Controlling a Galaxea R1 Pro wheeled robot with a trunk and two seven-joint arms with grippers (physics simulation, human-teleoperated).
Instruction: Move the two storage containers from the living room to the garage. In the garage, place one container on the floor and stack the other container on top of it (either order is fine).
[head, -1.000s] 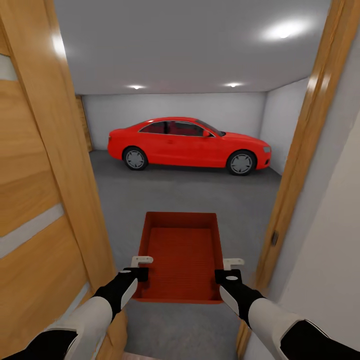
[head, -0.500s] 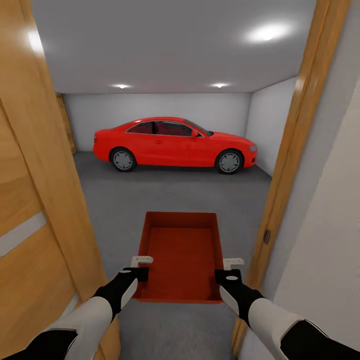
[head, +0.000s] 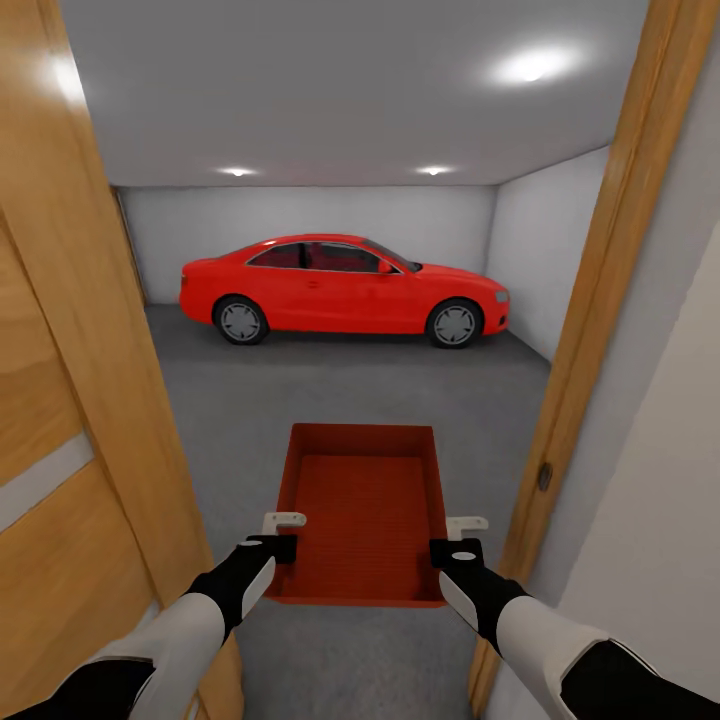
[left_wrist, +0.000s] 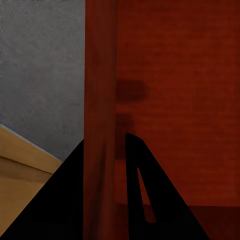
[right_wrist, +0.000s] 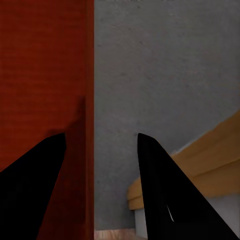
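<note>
One orange-red storage container (head: 363, 510) hangs level over the garage's dark grey floor (head: 350, 385), carried between both arms in the doorway. My left gripper (head: 283, 538) is shut on its left wall (left_wrist: 100, 115), with one finger (left_wrist: 142, 190) inside the bin and the other outside. My right gripper (head: 455, 540) straddles the right wall (right_wrist: 88, 150). Its outer finger (right_wrist: 170, 190) stands apart from the wall with floor showing between, so it reads as open. The second container is out of view.
A wooden plank door (head: 60, 400) stands close on the left and a wooden door frame (head: 590, 330) close on the right, beside a white wall (head: 660, 520). A red car (head: 340, 285) is parked across the far end of the garage.
The whole picture has shifted: the car sits further left and the left door takes up less of the view, so the camera has moved. Container and grippers keep the same pose.
</note>
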